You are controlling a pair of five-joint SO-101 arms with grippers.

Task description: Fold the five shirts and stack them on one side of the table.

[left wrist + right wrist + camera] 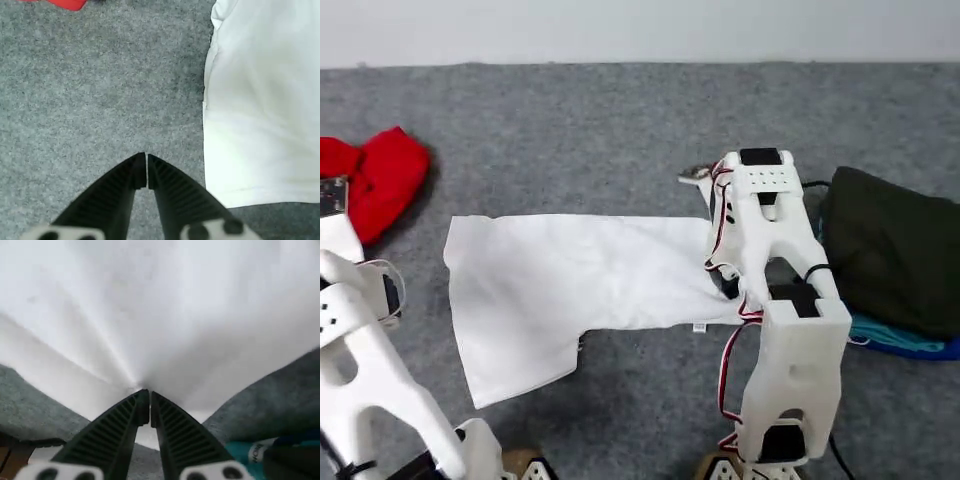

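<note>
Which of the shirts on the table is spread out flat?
The white shirt in the middle; the red shirt is bunched up, and the dark shirt lies heaped on a blue one.

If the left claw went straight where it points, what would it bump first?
Probably the bare grey table: the left gripper points beside the white shirt. The red shirt lies farther along; depth is unclear.

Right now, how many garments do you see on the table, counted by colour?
1 white shirt
1 red garment
1 dark garment
1 blue-teal cloth under the dark one, maybe more
Total: 4 visible
</note>
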